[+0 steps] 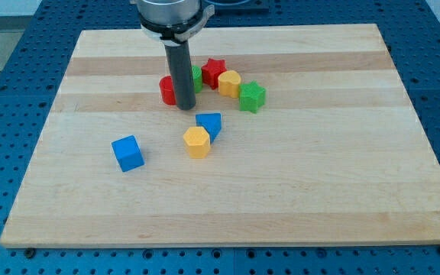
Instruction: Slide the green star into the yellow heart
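Note:
The green star (252, 96) lies right of the board's centre top and touches the lower right side of the yellow heart (230, 82). My tip (186, 107) rests on the board to the left of both, about a block's width from the heart. It stands just in front of a red block (166, 90) and a green block (196, 76), both partly hidden by the rod.
A red star (214, 71) sits just up-left of the yellow heart. A blue triangular block (209, 124) and a yellow hexagonal block (196, 142) lie below my tip. A blue cube (127, 153) lies further left. The wooden board (342, 168) rests on a blue perforated table.

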